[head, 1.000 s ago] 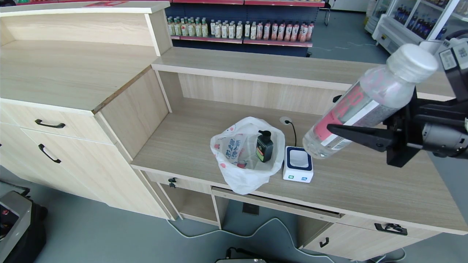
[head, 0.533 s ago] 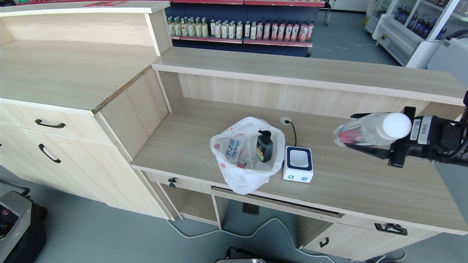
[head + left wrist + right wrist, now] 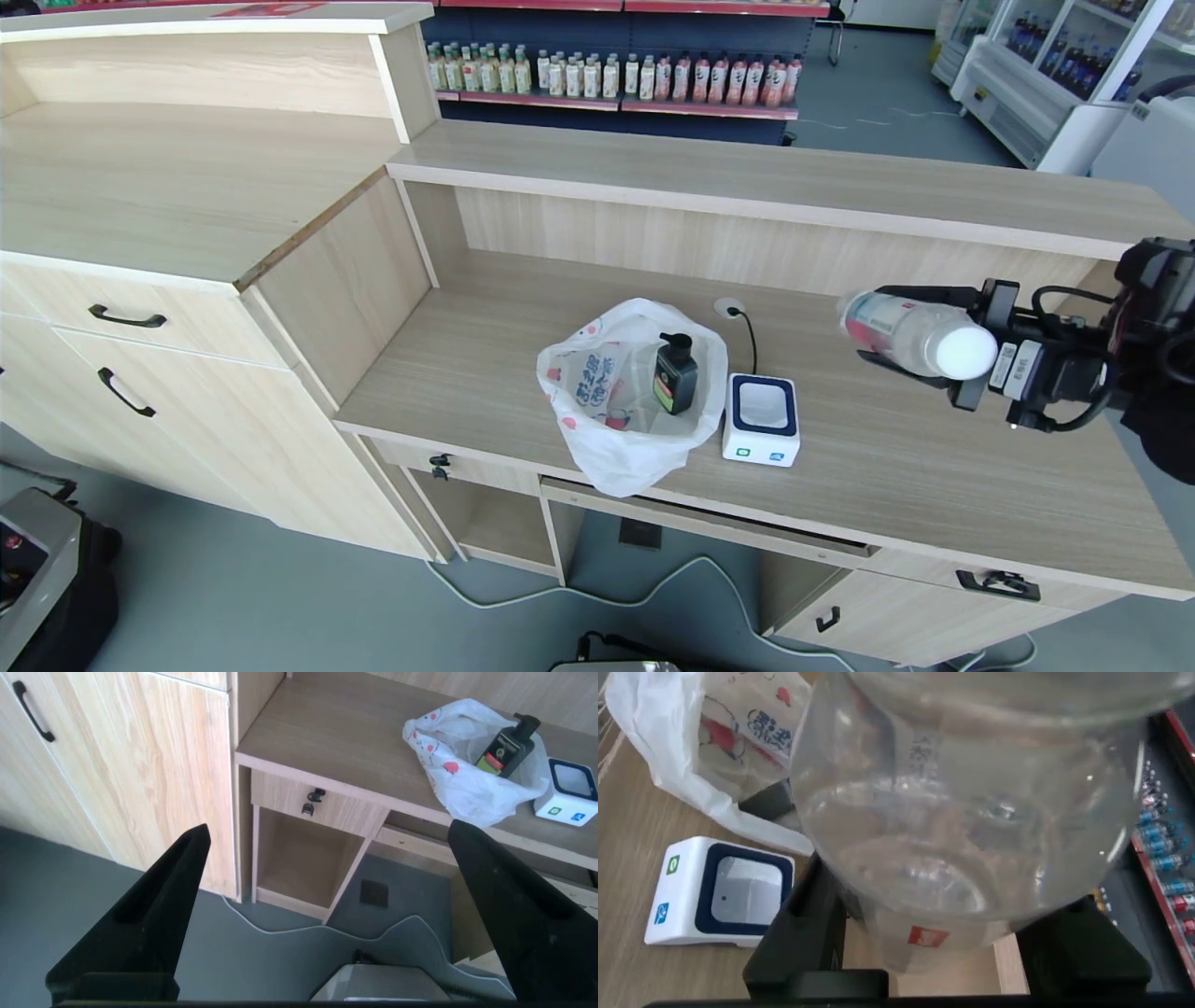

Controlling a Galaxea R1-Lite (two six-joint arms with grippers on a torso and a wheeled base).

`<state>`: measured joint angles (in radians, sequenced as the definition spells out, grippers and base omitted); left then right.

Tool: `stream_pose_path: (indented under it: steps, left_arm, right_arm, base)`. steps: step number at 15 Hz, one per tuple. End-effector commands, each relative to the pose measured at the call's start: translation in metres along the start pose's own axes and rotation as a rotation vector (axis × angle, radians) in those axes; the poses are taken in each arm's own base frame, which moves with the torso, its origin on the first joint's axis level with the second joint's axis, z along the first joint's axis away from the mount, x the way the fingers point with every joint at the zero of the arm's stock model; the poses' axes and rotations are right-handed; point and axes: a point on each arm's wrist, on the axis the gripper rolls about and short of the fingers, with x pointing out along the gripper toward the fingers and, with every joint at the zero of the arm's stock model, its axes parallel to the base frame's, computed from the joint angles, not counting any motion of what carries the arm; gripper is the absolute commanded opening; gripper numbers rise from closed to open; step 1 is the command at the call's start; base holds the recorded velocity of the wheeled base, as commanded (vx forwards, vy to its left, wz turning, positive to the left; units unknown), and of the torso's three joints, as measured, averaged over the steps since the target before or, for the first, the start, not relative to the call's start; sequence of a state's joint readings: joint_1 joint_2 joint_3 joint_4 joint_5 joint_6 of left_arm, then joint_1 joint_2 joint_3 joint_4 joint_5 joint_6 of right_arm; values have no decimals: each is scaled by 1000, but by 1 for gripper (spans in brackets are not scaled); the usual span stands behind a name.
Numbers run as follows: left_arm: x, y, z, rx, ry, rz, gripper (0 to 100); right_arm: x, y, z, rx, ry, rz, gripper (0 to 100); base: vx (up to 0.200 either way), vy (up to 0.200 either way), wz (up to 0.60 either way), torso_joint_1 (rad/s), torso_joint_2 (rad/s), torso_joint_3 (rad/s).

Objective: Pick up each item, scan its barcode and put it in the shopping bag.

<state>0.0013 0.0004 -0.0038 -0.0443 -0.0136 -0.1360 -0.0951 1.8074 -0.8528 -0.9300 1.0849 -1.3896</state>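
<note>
**Water bottle [image 3: 904,329] gripped, up above the bench [image 3: 934,467]**

Got the right end effector [image 3: 882,325] clamped around it, tipped sideways, cap toward the camera (red-and-white label). Hanging well right of the scanner [image 3: 762,418] and the shopping bag [image 3: 607,443], dark pump bottle [image 3: 674,378] standing inside. Got the left end effector [image 3: 327,915] spread wide, out in front of the bench.

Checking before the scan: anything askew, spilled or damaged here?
Nothing stands out. The water bottle lies sideways in the right gripper, above the counter, right of the scanner, cap on. The shopping bag stands open with a pump bottle upright inside. No spill visible.
</note>
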Motion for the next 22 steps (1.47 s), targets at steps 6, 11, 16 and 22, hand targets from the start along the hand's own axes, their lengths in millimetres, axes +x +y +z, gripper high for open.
stream_pose_path:
  steps: [6,11,16,22]
  left_arm:
    - [0,0,0,-1,0,0,100]
    - [0,0,0,-1,0,0,100]
    - [0,0,0,-1,0,0,100]
    - [0,0,0,-1,0,0,100]
  right_arm:
    - [-30,37,-40,-66,85,44,0]
    - [-20,53,-48,-110,35,67,0]
    - [-9,63,-47,-101,-8,84,0]
    - [-10,69,-51,-85,-11,90,0]
  base:
    - [0,0,0,0,0,0]
    - [0,0,0,0,0,0]
    - [0,0,0,0,0,0]
    - [0,0,0,0,0,0]
